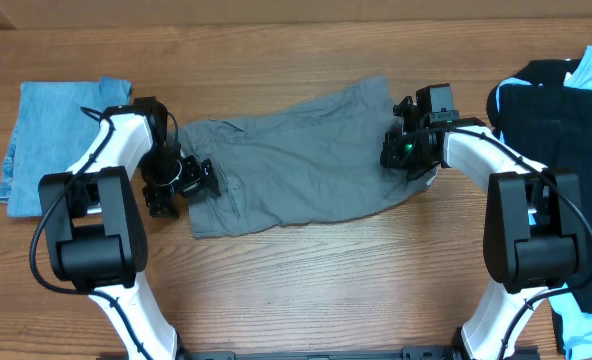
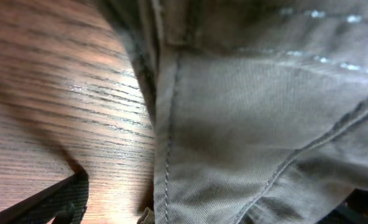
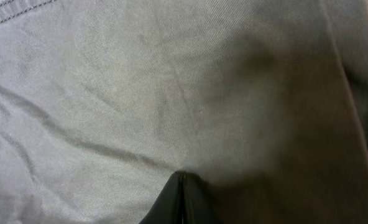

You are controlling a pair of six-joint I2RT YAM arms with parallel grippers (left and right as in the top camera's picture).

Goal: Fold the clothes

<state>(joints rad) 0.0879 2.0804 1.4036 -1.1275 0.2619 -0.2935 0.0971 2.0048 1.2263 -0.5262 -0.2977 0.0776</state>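
Lying flat on the table (image 1: 306, 290), the grey garment (image 1: 296, 165) stretches between both arms. Left gripper (image 1: 198, 180) gapes released at its left edge. Right gripper (image 1: 391, 152) is clenched on its right edge.

- My left arm (image 1: 116, 140): white links, elbow bent, reaching inward from its base at the near edge.
- My left gripper (image 1: 198, 180): black, held low, jaws spread wide. One finger (image 2: 47, 202) sits in the lower-left corner of the wrist view, its partner dark at the far lower right.
- My right arm (image 1: 476, 145): white links, elbow bent, reaching inward.
- My right gripper (image 1: 391, 152): black, green light on its body, jaws closed. The fingers (image 3: 168, 205) are pressed together into one dark wedge.
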